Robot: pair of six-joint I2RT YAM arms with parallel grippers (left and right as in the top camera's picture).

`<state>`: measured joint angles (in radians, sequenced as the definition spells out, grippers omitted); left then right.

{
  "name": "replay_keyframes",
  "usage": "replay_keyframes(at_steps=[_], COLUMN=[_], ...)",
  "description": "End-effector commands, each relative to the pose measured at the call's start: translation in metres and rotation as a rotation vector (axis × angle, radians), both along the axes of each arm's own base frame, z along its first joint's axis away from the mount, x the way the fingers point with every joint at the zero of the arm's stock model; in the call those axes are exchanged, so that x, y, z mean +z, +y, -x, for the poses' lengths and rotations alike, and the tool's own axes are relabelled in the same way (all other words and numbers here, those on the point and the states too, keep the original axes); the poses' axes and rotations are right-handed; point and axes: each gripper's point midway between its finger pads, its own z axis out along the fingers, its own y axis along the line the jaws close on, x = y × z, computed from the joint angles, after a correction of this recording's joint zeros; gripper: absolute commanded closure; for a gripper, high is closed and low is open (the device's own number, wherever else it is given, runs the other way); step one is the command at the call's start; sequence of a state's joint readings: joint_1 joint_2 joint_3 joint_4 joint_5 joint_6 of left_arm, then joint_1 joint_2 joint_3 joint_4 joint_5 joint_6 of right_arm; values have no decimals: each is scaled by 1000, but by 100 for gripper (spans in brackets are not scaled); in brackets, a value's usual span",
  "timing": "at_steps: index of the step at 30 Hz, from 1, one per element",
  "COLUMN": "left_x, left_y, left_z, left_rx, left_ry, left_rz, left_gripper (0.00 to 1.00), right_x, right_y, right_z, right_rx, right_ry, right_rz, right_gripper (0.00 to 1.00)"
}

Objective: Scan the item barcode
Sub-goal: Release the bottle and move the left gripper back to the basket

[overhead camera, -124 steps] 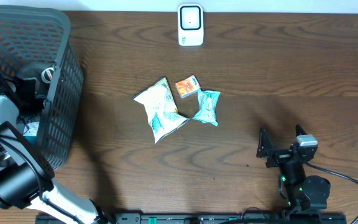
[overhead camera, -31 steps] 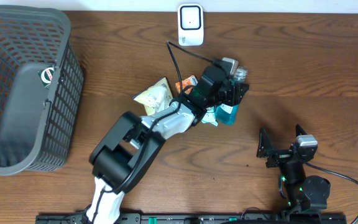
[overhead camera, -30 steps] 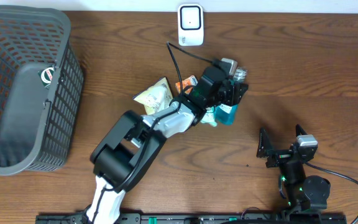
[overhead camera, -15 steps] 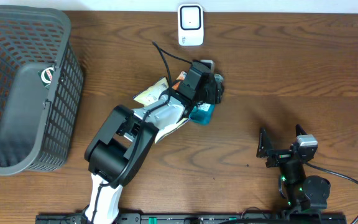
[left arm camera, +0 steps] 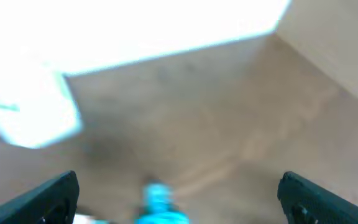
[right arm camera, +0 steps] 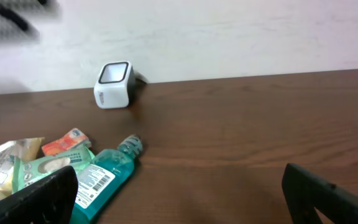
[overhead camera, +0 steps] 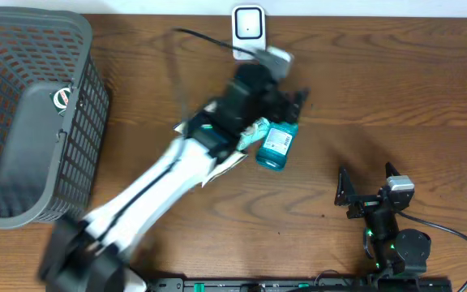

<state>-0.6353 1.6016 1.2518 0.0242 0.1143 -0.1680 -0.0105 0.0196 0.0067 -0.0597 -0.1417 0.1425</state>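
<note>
One bottle (overhead camera: 275, 148) flat, cap (right arm camera: 132, 144) seemingly toward scanner (overhead camera: 249, 32)

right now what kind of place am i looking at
Probably a mock shop checkout on a wooden table: a white barcode scanner at the back edge, a grey mesh basket on the left, and packaged goods like a labelled blue bottle in the middle.

Teal mouthwash bottle (overhead camera: 276, 148) lies on its side on the desk (overhead camera: 412, 89) — white barcode label (right arm camera: 95, 180) up, cap toward the white scanner (overhead camera: 249, 32), upright at the far edge.
</note>
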Motion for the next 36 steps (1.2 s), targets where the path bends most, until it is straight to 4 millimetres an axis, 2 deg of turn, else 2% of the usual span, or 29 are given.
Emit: replay_keyframes(at_steps=[1,2,3,4,5,7,11,12,13,17,19,21,24,28,31,33,36], left_x=[67,82,90,100,105,116,120,115,104,72,53,21,-22,-87,-123,-142,-158], left_y=[101,135,160,199,223,297,378,398,430,485,502,519,532,532,524,519,512], left_z=[-23,-25,-25,-24,-22,-12,4,7,12,19,17,10,2,-12,-25,-31,-39], left_rx=[258,327,380,469,522,692,844,890,964,1107,1136,1159,1177,1101,1017,976,945], left_ry=[-171,-183,-186,-183,-179,-163,-128,-100,-55,33,75,147,243,382,432,454,468], left_rz=[-71,-65,-63,-49,-42,1,103,146,201,236,215,167,93,-8,-90,-127,-156], left_gripper=[2,2,2,2,2,2,2,2,2,2,2,2,2,2,2,2,2], right_x=[-2,-2,-2,-2,-2,-2,-2,-2,-2,-2,-2,-2,-2,-2,-2,-2,-2], right_y=[2,2,2,2,2,2,2,2,2,2,2,2,2,2,2,2,2], right_z=[0,0,0,0,0,0,0,0,0,0,0,0,0,0,0,0,0], right_rx=[8,8,8,8,8,8,8,8,8,8,8,8,8,8,8,8,8], right_ry=[7,7,7,7,7,7,7,7,7,7,7,7,7,7,7,7,7], right_rz=[-10,-10,-10,-10,-10,-10,-10,-10,-10,-10,-10,-10,-10,-10,-10,-10,-10], right_gripper=[1,1,1,1,1,1,1,1,1,1,1,1,1,1,1,1,1])
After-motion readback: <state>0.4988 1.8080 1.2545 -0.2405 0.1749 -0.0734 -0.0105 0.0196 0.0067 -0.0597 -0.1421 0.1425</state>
